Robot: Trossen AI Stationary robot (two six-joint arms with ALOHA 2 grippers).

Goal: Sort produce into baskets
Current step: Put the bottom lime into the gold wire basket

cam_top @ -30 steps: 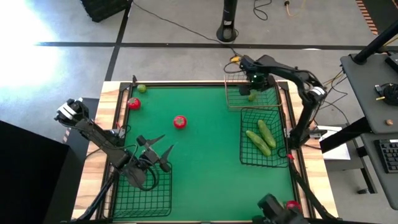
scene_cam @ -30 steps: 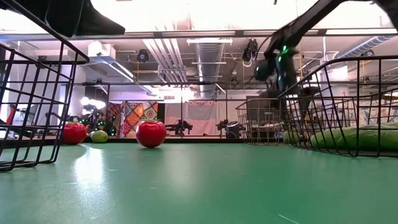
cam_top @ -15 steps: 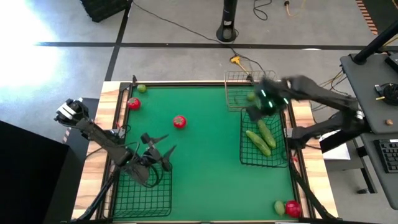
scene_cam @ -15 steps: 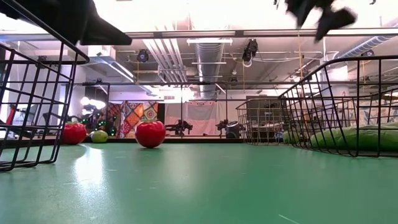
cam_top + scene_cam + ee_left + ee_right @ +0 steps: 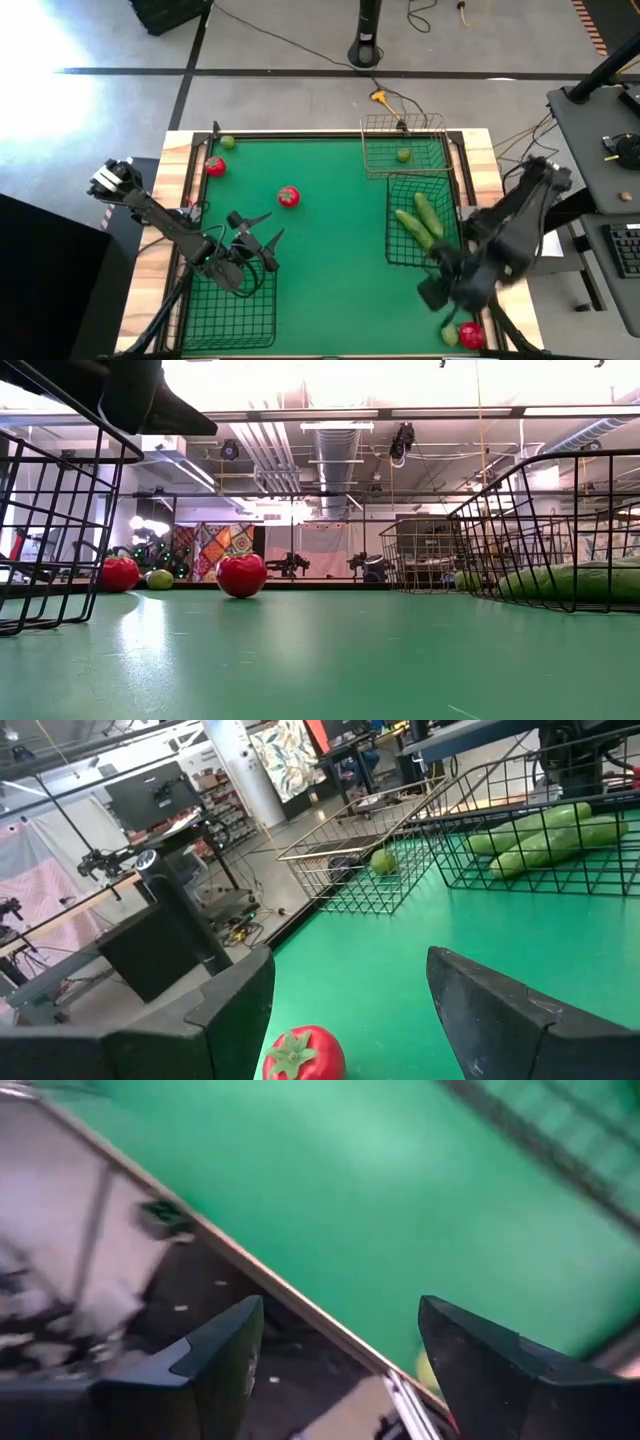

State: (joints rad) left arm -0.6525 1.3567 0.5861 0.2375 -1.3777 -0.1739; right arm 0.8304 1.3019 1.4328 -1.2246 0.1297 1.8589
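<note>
My left gripper [image 5: 262, 230] hangs open and empty over the far right corner of the left black basket [image 5: 228, 312]. A red tomato [image 5: 289, 196] lies on the mat just beyond its fingers and shows in the left wrist view [image 5: 300, 1055]. A second red piece [image 5: 215, 166] and a light-green one [image 5: 228, 142] lie at the far left. My right gripper [image 5: 436, 291] is open and empty [image 5: 340, 1315] near the table's near right corner. The tan basket [image 5: 372, 150] holds a light-green piece [image 5: 403, 155]. The right black basket [image 5: 392, 250] holds two cucumbers [image 5: 422, 220].
A light-green piece [image 5: 449, 333] and a red piece [image 5: 470, 335] lie at the near right corner, close to my right gripper. A wooden rim [image 5: 180, 150] frames the green mat. The mat's middle [image 5: 330, 250] is bare.
My right gripper has left the tan basket at the far right and swept fast along the right side toward the near edge, over the black basket with the cucumbers, ending by the near right corner. The light-green piece stays in the tan basket.
</note>
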